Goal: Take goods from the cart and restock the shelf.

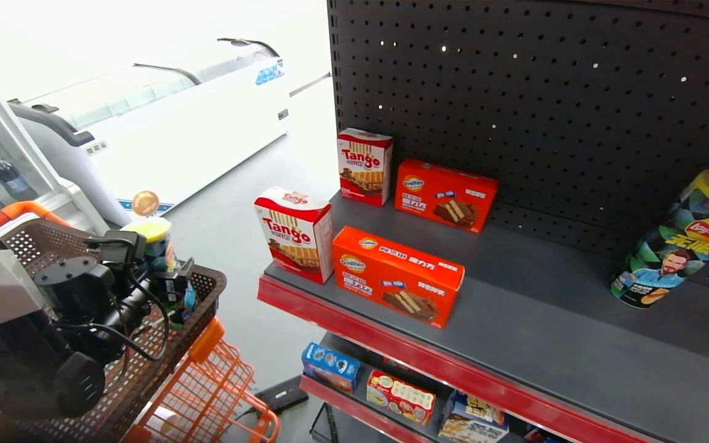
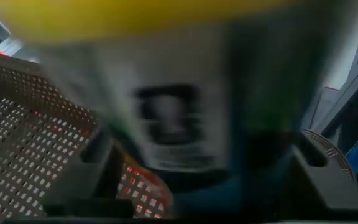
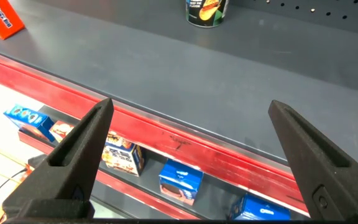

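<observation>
Gripping chip can (image 1: 156,245) at cart (image 1: 214,282), L gripper (image 1: 173,278) closing; R gripper (image 3: 190,112) spread by shelf (image 3: 260,81) edge

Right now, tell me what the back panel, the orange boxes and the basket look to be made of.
Back panel: likely painted sheet metal, matte black, with a regular grid of punched holes.
Orange boxes: printed cardboard, slightly glossy, with crisp folded edges.
Basket: probably moulded plastic, brown, matte, perforated walls with a thick rim.
</observation>
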